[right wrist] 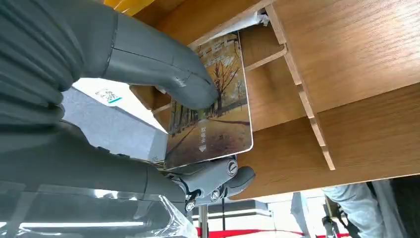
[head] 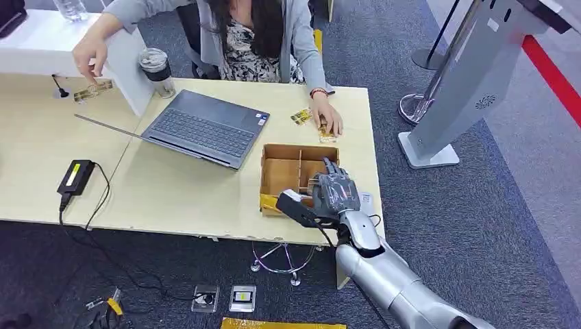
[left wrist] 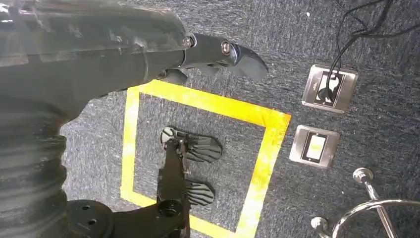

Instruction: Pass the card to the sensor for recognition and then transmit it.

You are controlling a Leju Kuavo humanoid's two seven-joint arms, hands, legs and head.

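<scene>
The right robot hand (right wrist: pixel 163 129) is clamped on the autumn-tree printed plastic card (right wrist: pixel 213 106), long axis upright, inside the brown divided wooden box (head: pixel 284 168) at the surface's near right.

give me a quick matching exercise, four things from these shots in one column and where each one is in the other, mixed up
Things:
1. card
2. laptop
3. black power adapter
4. wooden divided box

Places:
a. lying near the left end of the table, with its cable trailing off the edge
b. open in the middle of the table, in front of the seated person
c. pinched in the right hand
d. near the table's front edge, under the right hand

Pairs: 1-c, 2-b, 3-a, 4-d
</scene>
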